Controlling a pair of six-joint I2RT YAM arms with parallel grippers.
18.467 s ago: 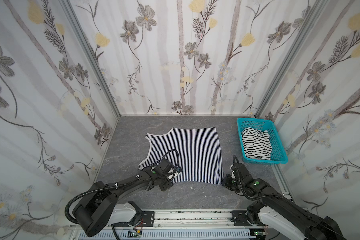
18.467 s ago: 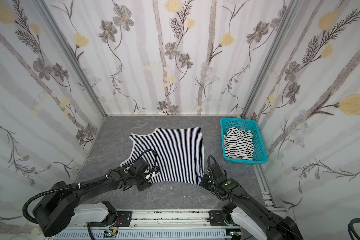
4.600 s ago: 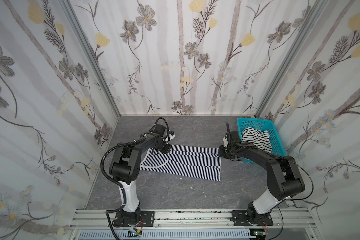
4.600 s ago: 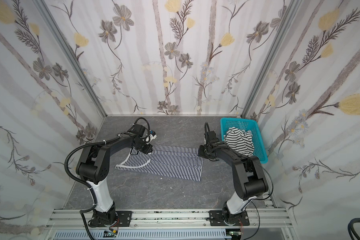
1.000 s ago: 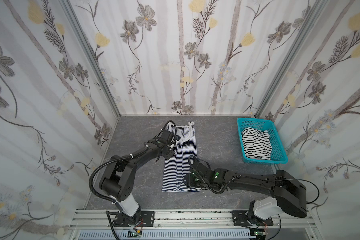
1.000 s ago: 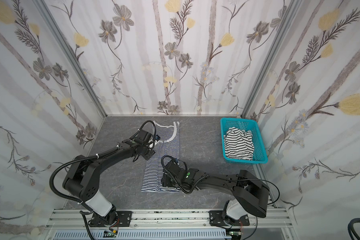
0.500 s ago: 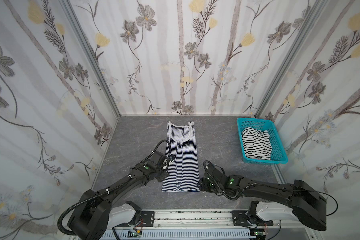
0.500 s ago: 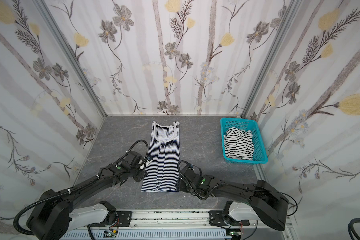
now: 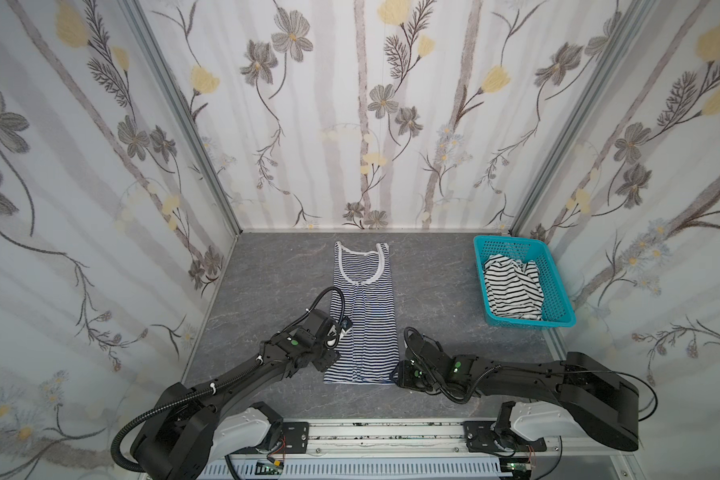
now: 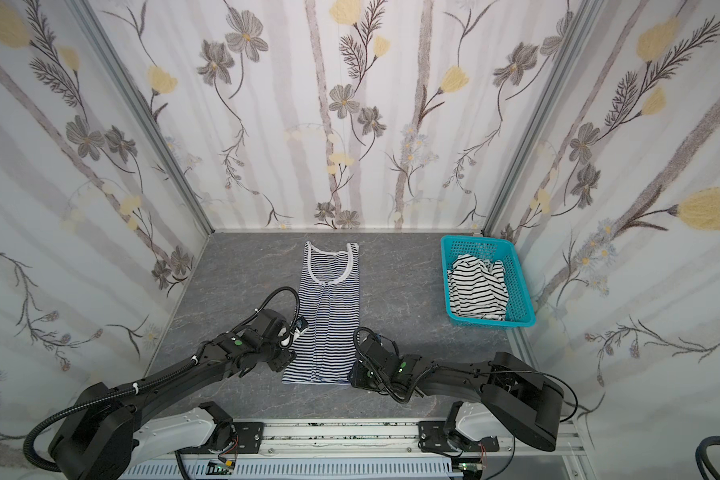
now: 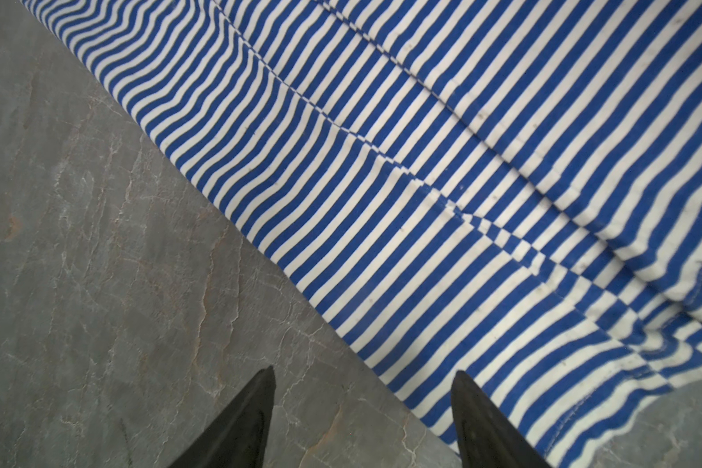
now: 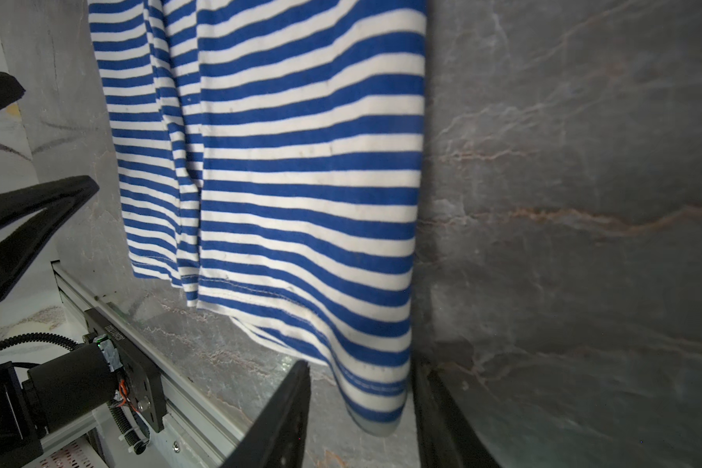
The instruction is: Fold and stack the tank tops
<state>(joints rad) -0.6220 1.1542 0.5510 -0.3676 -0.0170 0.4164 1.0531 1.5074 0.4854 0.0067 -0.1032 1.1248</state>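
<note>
Cotton-ish striped tank top (image 9: 362, 316) looks floppy, light: grab hem corners. Right pincer (image 12: 361, 364) straddles one, unclamped; left pincer (image 11: 363, 370) wide open, empty.

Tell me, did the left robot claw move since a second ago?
Yes. The left gripper came back from beside the neckline of the navy striped top toward the front rail, now nearer than the turquoise basket.

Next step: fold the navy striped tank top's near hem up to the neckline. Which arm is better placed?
Right, probably. The right gripper has the near hem corner of the navy striped tank top between its jaws; the left gripper hovers open at the side edge, short of the hem.
</note>
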